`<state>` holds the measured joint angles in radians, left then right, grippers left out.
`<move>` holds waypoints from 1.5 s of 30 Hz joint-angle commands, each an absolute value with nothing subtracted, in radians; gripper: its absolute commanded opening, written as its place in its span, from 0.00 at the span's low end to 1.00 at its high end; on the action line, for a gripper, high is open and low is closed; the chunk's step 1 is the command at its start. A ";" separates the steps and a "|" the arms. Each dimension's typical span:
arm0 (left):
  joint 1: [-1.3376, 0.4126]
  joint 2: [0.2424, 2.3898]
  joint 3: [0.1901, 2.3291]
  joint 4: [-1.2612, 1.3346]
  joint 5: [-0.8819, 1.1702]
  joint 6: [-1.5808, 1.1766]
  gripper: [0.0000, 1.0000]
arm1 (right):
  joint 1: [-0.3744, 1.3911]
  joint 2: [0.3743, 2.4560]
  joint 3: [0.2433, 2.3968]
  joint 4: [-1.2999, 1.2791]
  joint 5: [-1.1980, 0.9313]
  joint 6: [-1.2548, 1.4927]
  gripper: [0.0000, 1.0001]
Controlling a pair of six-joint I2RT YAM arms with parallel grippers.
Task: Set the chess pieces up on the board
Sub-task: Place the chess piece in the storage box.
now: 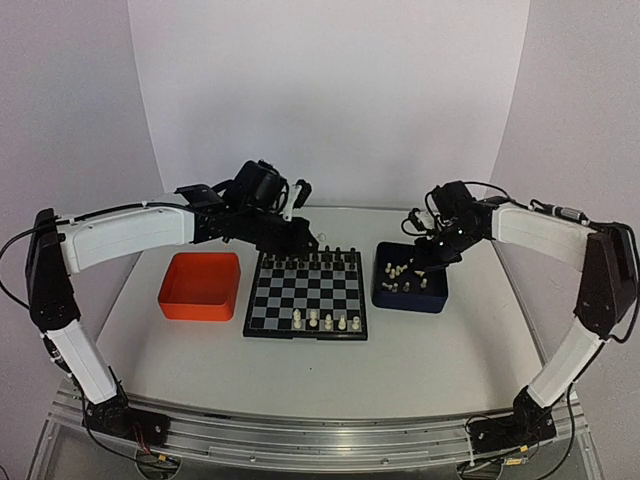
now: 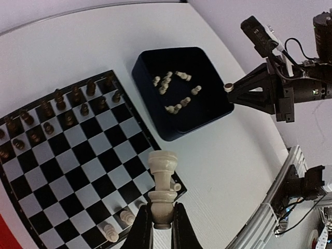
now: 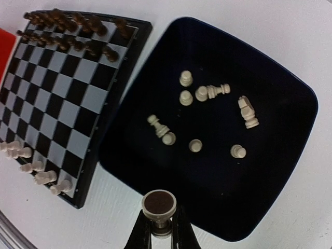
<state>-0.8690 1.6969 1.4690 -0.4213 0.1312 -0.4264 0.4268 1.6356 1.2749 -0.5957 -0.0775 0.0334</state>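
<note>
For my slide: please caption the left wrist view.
Left end effector holding a cream-white chess piece, black-and-grey chequered chessboard beyond.

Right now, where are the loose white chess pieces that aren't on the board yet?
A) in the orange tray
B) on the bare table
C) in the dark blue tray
C: the loose white chess pieces lie scattered inside the dark blue tray beside the board, while the orange tray holds none.
</note>
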 commanded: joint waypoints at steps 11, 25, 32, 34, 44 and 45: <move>-0.820 1.845 1.678 -0.959 0.094 -0.573 0.00 | 0.378 1.978 1.521 -0.715 0.072 0.020 0.03; -0.730 1.957 1.731 -1.180 0.332 -0.569 0.00 | 0.378 2.063 1.549 -0.713 0.111 0.044 0.22; -0.729 2.040 1.836 -1.274 0.390 -0.543 0.00 | 0.377 2.040 1.545 -0.713 0.111 0.054 0.39; -0.727 2.065 1.867 -1.315 0.384 -0.543 0.00 | 0.377 2.014 1.536 -0.712 0.112 0.058 0.43; -0.697 2.099 1.880 -1.430 0.483 -0.567 0.00 | 0.379 1.772 1.446 -0.661 0.038 0.102 0.85; -0.697 2.101 1.875 -1.431 0.485 -0.572 0.00 | 0.378 1.746 1.432 -0.652 0.026 0.107 0.87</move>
<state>-0.7126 2.1033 1.8791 -1.3142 0.4198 -0.5554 0.3775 1.8940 1.4704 -0.6911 0.0832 0.0774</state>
